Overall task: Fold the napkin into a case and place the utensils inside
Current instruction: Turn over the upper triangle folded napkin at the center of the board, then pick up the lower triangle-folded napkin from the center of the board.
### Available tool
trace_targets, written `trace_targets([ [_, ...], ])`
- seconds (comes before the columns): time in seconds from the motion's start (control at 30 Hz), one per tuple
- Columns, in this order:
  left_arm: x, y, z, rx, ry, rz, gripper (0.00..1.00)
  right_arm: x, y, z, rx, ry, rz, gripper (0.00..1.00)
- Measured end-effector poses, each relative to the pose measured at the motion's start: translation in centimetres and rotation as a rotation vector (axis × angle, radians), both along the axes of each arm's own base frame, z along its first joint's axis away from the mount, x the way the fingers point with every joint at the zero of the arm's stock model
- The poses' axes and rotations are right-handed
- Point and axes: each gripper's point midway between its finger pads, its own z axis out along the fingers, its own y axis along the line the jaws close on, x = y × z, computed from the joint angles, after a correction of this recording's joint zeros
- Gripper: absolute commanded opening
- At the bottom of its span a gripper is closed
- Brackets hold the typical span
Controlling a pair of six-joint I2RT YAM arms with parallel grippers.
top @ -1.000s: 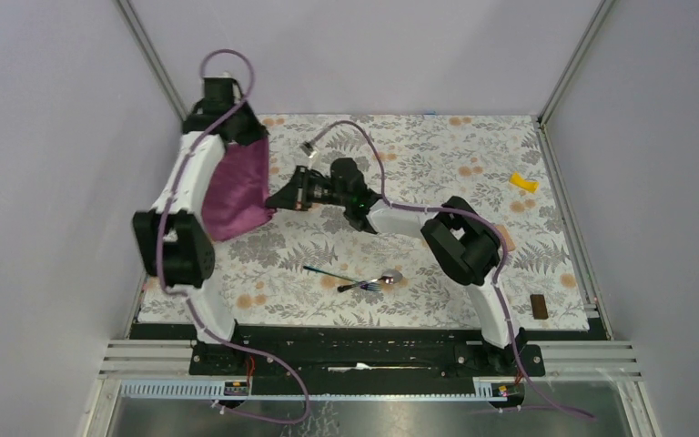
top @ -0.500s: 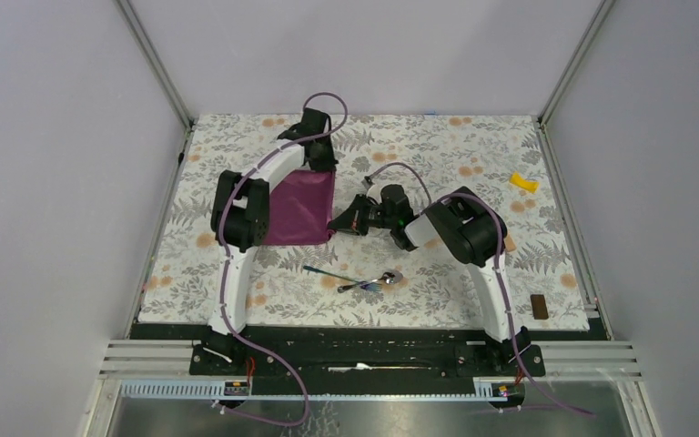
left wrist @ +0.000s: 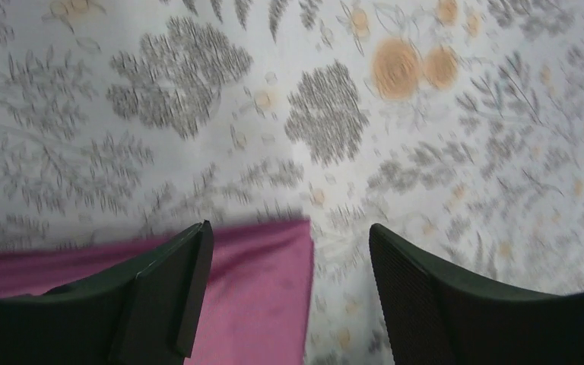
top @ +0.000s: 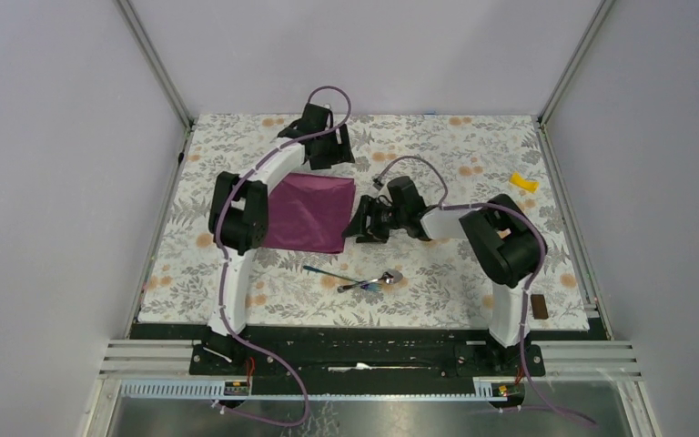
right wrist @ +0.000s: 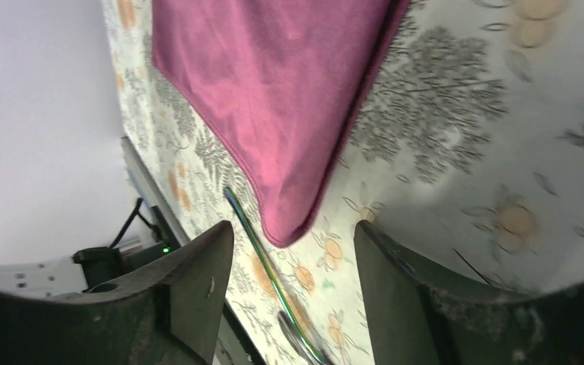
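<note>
**Napkin lying flat between two spread grippers, utensils waiting on the near side**

Nearest the arm bases, a small brown block (top: 538, 306) is lying at the right edge of the floral tablecloth (top: 437, 146), well apart from everything else. Just beyond, near the middle, the two utensils are resting on the tablecloth. The spoon (top: 388, 277) is pointing its bowl to the right, and the thin iridescent piece (top: 324, 270) is lying slanted beside it, the two touching or nearly so. Both are lying outside the napkin (top: 309, 213), near its front edge, with nothing between them and the cloth.

The napkin is lying flat as a roughly four-sided purple sheet left of centre. The left arm's elbow is covering its left edge in the top view.

The right gripper (right wrist: 293, 228) is hovering just beside the napkin's near right corner with its fingers spread and gripping nothing. In its wrist view, that rounded corner and the iridescent handle are showing between the fingers.

Farther back, the left gripper (left wrist: 289, 232) is hanging over the napkin's far right corner, fingers likewise spread wide. The corner is lying loose on the tablecloth between them.

Farthest off, a small yellow piece (top: 523, 183) is lying near the right wall.
</note>
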Motion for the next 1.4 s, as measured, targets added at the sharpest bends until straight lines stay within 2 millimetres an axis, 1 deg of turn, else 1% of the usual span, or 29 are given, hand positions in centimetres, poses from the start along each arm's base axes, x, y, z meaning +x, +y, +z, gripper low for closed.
trace_targets([
  [0.07,-1.3,0.0,1.1,-0.018,0.011,-0.017,0.83,0.2,-1.3,0.3,-0.053,-0.021,-0.003,0.69],
  [0.17,-5.2,0.8,3.6,-0.041,0.032,-0.046,0.83,1.1,-3.5,0.1,-0.101,-0.017,-0.033,0.67],
  [0.2,-6.5,1.1,4.5,-0.047,0.034,-0.053,0.82,1.6,-4.3,0.0,-0.108,-0.006,-0.048,0.65],
  [0.23,-7.7,1.4,5.4,-0.054,0.031,-0.058,0.77,2.1,-4.9,0.0,-0.113,0.003,-0.064,0.63],
  [0.27,-8.8,1.6,6.1,-0.063,0.024,-0.065,0.75,2.9,-5.3,0.0,-0.117,0.008,-0.079,0.6],
  [0.33,-11.4,2.1,6.7,-0.072,0.025,-0.086,0.74,4.8,-5.8,0.0,-0.119,0.008,-0.107,0.59],
  [0.37,-12.6,2.2,6.5,-0.074,0.035,-0.095,0.74,5.7,-5.9,0.0,-0.117,0.008,-0.119,0.59],
  [0.4,-13.8,2.4,5.9,-0.069,0.049,-0.104,0.74,6.6,-5.9,0.0,-0.115,0.009,-0.129,0.59],
  [0.47,-16.3,2.5,3.7,-0.046,0.107,-0.125,0.73,8.2,-5.7,-0.2,-0.107,0.004,-0.141,0.56],
  [0.57,-19.7,1.9,0.3,0.002,0.197,-0.17,0.62,10.0,-4.7,-0.5,-0.08,0.011,-0.143,0.52],
  [0.63,-21.6,1.4,-1.0,0.034,0.233,-0.2,0.57,11.5,-3.9,-0.5,-0.058,0.008,-0.146,0.5],
  [0.7,-22.5,0.7,-1.4,0.054,0.235,-0.225,0.57,12.5,-3.4,-0.6,-0.046,0.002,-0.151,0.44],
  [0.77,-22.6,0.1,-1.4,0.077,0.213,-0.236,0.56,13.4,-3.0,-0.8,-0.039,0.002,-0.157,0.37],
  [0.83,-22.5,-0.1,-1.5,0.096,0.195,-0.235,0.52,14.1,-2.8,-1.1,-0.041,0.002,-0.169,0.34],
  [0.97,-22.5,-0.3,-1.8,0.145,0.163,-0.227,0.46,15.0,-2.8,-1.4,-0.058,0.005,-0.191,0.25],
  [1.07,-23.1,-0.5,-2.3,0.174,0.161,-0.23,0.43,15.4,-2.7,-1.6,-0.064,0.012,-0.199,0.21],
  [1.23,-24.2,-1.1,-3.3,0.223,0.165,-0.25,0.44,15.8,-2.7,-1.8,-0.067,0.015,-0.21,0.19],
  [1.4,-24.5,-1.2,-3.9,0.266,0.158,-0.25,0.46,16.0,-2.7,-1.8,-0.071,0.013,-0.218,0.19],
])
